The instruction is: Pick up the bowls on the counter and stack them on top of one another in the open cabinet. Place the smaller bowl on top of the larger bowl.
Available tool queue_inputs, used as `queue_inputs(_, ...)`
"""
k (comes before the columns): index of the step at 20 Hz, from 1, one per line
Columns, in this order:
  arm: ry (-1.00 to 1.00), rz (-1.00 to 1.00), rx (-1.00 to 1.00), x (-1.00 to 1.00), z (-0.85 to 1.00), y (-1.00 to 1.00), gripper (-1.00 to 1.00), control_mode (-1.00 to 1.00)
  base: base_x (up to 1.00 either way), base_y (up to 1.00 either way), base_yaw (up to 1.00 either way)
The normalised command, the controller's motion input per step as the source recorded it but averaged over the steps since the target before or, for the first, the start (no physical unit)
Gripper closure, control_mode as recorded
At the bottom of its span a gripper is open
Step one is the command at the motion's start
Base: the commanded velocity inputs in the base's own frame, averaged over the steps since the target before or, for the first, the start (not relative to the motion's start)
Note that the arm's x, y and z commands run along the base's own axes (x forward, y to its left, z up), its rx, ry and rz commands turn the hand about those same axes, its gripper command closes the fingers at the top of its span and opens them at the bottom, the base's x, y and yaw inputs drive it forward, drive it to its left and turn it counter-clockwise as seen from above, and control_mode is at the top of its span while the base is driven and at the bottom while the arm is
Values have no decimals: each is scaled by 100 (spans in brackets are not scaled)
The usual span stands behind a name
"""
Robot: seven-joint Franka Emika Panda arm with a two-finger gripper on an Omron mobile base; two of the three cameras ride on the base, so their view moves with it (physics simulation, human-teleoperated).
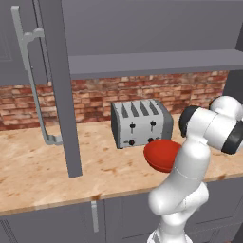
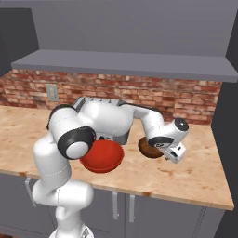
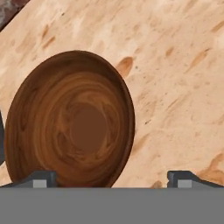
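Two bowls: both sit on the counter [image 2: 195, 176], neither on the cabinet shelf
Smaller bowl [image 3: 70, 120]: dark brown, wood-look, upright on the tan surface; in my hand view it spreads from centre toward 9 o'clock, its rim reaching down to my left fingertip
Same bowl, right base view [image 2: 149, 148]: partly hidden behind my wrist, at 3 o'clock from the red bowl and near it
Larger bowl [image 2: 102, 157]: glossy red, wide and shallow, in front of the toaster near the counter's front edge; my upper arm covers part of it; from the left base view [image 1: 160, 155] it lies at 5 o'clock from the toaster
My gripper [image 3: 111, 178]: jaws spread as wide as they go, nothing between them; left tip at 7 o'clock and right tip at 5 o'clock of my hand view, the right one over bare counter
My gripper, right base view [image 2: 175, 153]: low over the counter, just at 3 o'clock of the brown bowl
Open cabinet [image 2: 125, 65]: grey flat shelf above the brick wall
Cabinet door [image 1: 59, 90]: swung open, long light-grey bar handle at 9 o'clock of it
Toaster [image 1: 140, 122]: silver, four slots, standing against the brick backsplash [image 1: 95, 97]
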Motion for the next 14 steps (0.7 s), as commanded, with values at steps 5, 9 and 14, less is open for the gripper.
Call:
queue_inputs(5,0,0,7,8,-16,-7,-100,-100,0,0,0)
queue_inputs(9,0,0,5,8,-16,-1,-100,-100,0,0,0)
queue_inputs(14,0,0,3,9,-18,0,100,-100,0,0,0)
